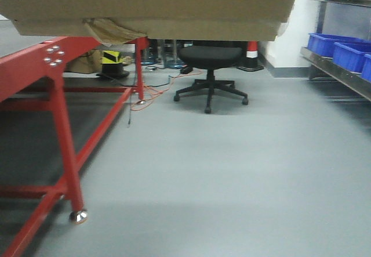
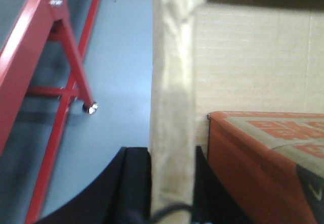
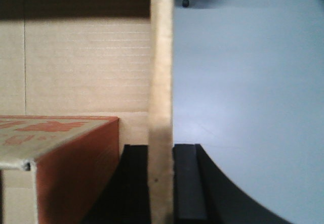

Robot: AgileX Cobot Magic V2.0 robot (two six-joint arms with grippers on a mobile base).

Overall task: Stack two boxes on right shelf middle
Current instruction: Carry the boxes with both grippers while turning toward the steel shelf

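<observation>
The task is at its carrying stage, with nothing placed as far as these views show; the brown cardboard box [image 1: 151, 2] hangs in the air across the top of the front view, clear of the floor [image 1: 220, 170], with torn tape [image 1: 110, 29] curling from its lower edge. The shelf [image 1: 336, 71] stands at the right edge of that view, well apart from the box; no cardboard shows on the part of it that is in frame, only blue bins [image 1: 324, 43] on the level in view; so the approach, the setting down and the stacking of a second box all appear to be left.

The left end effector [image 2: 169, 158] is clenched on one upright wall of the box, a black finger on each side of the cardboard; the right end effector [image 3: 161, 155] pinches the opposite wall in the same manner; the load looks shared between the two.

The box is open at the top and not empty; an orange printed carton [image 2: 263, 153] lies inside it, just beside the wall that the left end effector grips. The right wrist view shows an orange carton face close to its own wall too; whether that is the same carton or another cannot be told. What the blue bins hold cannot be seen from here.

A red steel frame [image 1: 58, 94] stands to the left and an office chair [image 1: 210, 57] ahead, both apart from the box.
</observation>
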